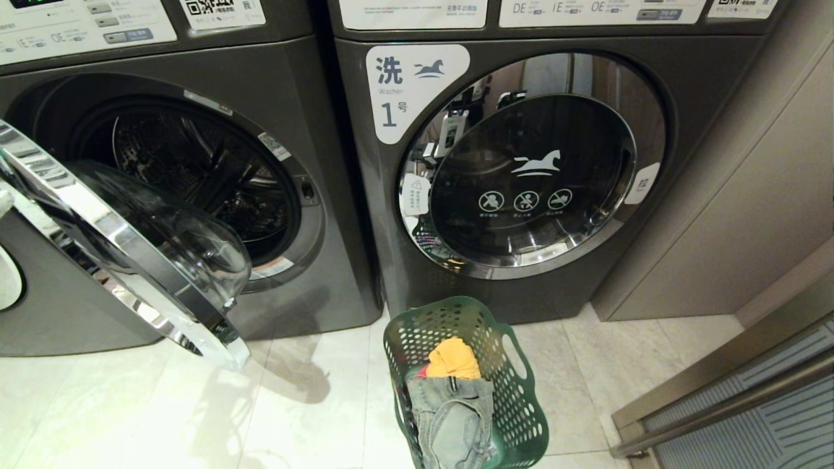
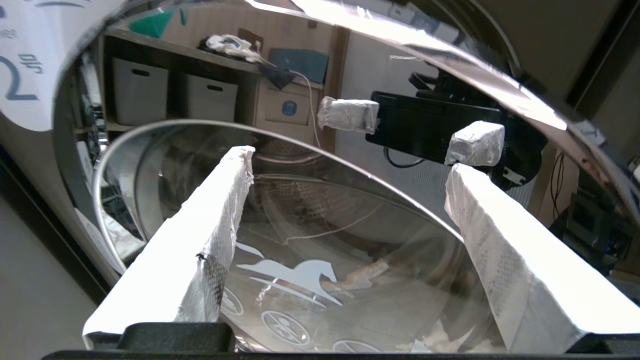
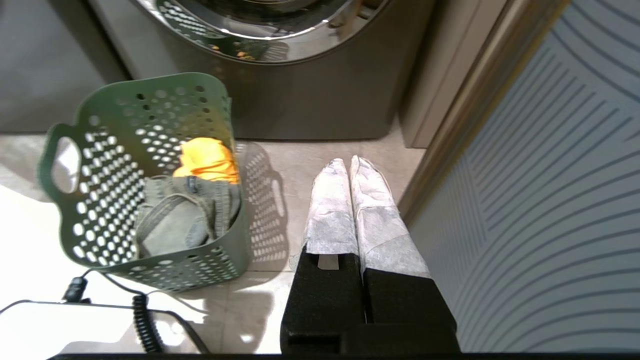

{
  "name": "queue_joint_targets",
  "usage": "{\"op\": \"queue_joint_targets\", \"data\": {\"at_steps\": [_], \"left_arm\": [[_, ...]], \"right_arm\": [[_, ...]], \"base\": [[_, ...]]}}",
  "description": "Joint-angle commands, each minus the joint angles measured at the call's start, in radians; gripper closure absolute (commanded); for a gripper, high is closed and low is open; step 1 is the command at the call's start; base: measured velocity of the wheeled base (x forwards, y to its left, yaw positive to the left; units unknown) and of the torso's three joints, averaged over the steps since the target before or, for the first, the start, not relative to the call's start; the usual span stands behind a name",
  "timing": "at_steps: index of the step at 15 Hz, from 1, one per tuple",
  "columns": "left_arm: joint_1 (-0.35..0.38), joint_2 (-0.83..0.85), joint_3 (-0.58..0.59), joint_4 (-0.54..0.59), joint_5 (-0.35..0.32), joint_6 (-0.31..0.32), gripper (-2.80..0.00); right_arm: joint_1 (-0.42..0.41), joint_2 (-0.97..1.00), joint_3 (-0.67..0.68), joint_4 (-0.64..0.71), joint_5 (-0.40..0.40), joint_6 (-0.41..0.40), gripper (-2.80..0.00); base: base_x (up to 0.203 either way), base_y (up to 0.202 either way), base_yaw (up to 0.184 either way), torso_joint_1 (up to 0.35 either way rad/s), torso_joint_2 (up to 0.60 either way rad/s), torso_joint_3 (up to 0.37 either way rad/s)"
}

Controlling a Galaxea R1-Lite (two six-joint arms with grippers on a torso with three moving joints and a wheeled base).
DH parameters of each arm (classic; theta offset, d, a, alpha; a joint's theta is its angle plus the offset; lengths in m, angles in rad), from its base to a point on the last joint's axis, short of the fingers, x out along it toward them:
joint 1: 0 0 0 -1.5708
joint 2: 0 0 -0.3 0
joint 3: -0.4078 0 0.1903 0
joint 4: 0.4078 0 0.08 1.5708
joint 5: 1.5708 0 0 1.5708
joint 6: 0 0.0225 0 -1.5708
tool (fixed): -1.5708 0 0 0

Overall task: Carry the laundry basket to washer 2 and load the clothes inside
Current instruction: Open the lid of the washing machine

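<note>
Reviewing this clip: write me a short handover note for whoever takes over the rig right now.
Left gripper: open, empty, close to the glass of washer 2's open door.
Right gripper: shut, empty, parked low over the floor beside the laundry basket.
Basket stands on the floor in front of washer 1, whose door is shut.
Clothes all in the basket.
Done: basket delivered, washer 2 opened.
Left: load the clothes into the drum.

Black-bodied left hand [image 2: 350,175] and right hand [image 3: 350,165], fingers wrapped in white-grey woven tape.
</note>
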Motion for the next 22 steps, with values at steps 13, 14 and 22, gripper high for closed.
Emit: {"op": "queue_joint_targets", "data": {"at_steps": [13, 14, 22], "left_arm": [[0.069, -0.151, 0.036, -0.006, -0.003, -0.026, -2.8], [0.08, -0.159, 0.036, -0.006, -0.001, -0.027, -2.8], [0.107, -0.284, -0.053, 0.114, 0.205, -0.033, -2.8]], "right_arm": [[0.001, 0.002, 0.0, 0.0, 0.0, -0.001, 0.0], [0.002, 0.002, 0.0, 0.0, 0.0, -0.001, 0.0], [0.001, 0.002, 0.0, 0.0, 0.0, -0.001, 0.0]], "base": [[0.0, 0.0, 0.0, 0.0, 0.0, 0.0], [0.0, 0.0, 0.0, 0.0, 0.0, 0.0], [0.0, 0.0, 0.0, 0.0, 0.0, 0.0]]}}
